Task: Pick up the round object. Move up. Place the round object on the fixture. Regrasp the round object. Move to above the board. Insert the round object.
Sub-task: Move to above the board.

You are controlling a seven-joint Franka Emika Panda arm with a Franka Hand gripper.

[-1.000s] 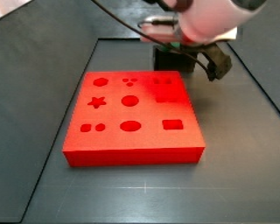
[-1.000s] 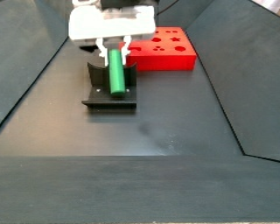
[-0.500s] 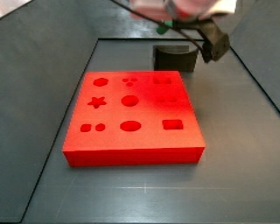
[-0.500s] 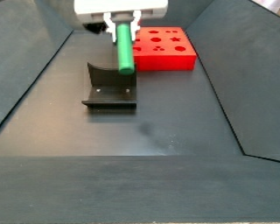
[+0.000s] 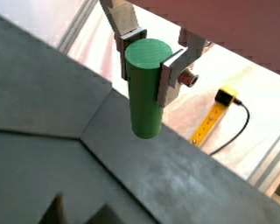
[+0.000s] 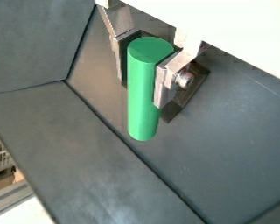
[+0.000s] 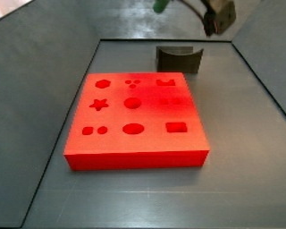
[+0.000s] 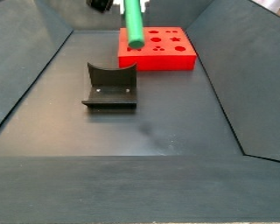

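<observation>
- In a side view I see the fixture [image 8: 109,86] on the dark floor at left, its notch empty, nothing touching it.
- Just right of that, the round object [image 8: 134,23] hangs high in the air, its top end cut off by the frame edge, its lower end in front of the board's near left corner.
- The board [image 8: 161,51] lies further right and behind, flat on the floor, holes up, well apart from the fixture.
- In both wrist views my gripper [image 5: 152,54] is clamped on the round object [image 6: 146,89] near its top end, a silver finger [image 6: 173,73] pressed to each side, and the peg sticks out well past the fingertips.
- In a side view the board [image 7: 136,120] sits mid-floor with the fixture [image 7: 179,59] just behind it; the gripper is mostly out of frame up top.
</observation>
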